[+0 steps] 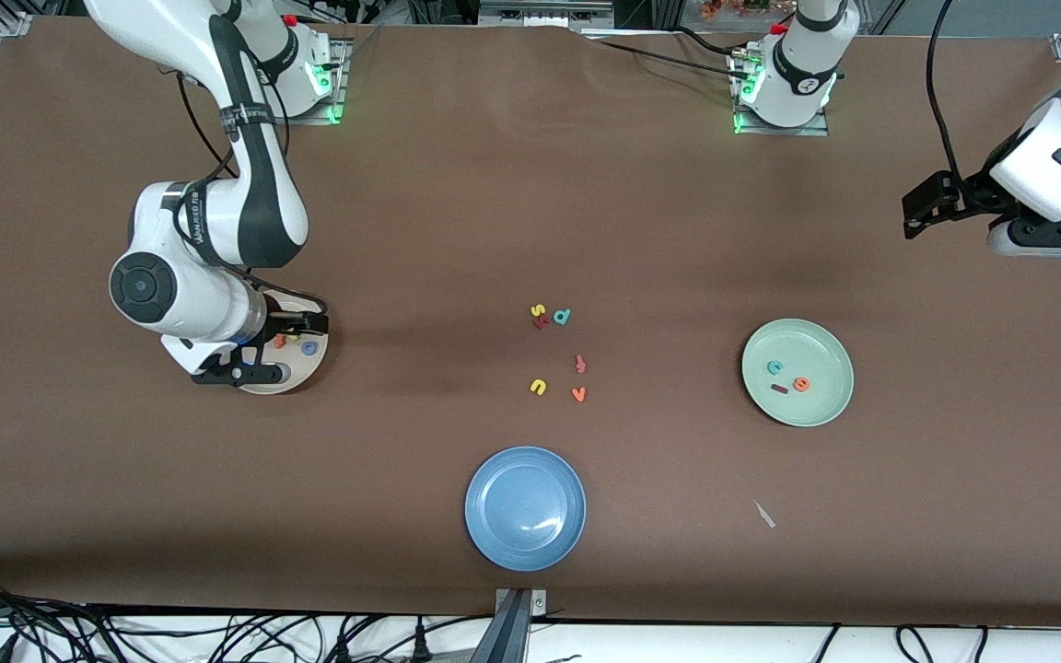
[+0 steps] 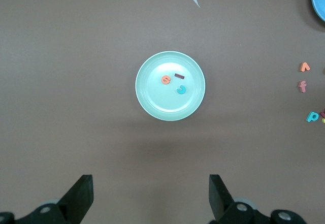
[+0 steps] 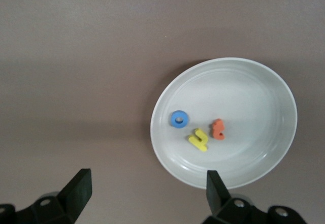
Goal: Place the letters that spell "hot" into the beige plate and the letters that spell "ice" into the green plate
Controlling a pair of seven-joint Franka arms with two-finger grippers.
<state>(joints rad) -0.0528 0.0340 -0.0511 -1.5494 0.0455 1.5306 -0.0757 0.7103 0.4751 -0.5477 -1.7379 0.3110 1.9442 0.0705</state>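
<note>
The beige plate [image 3: 254, 87] lies toward the right arm's end of the table and holds the blue "o" [image 3: 178, 119], the yellow "h" [image 3: 198, 139] and the orange "t" [image 3: 218, 128]. My right gripper [image 3: 147, 179] hangs over the plate's edge [image 1: 305, 379], open and holding nothing. The green plate [image 1: 827, 354] holds the teal "c" [image 1: 775, 366], the orange "e" [image 1: 801, 384] and the dark red "i" [image 1: 779, 389]. My left gripper [image 2: 151, 182] waits high over the table, open and empty, with the green plate [image 2: 152, 102] below it.
A blue plate [image 1: 525, 506] lies near the front edge. Loose letters lie mid-table: a yellow one [image 1: 538, 310], a teal "d" [image 1: 563, 317], a reddish t-like one [image 1: 579, 365], a yellow hooked one [image 1: 538, 387], an orange "v" [image 1: 578, 394]. A white scrap [image 1: 763, 514] lies near the green plate.
</note>
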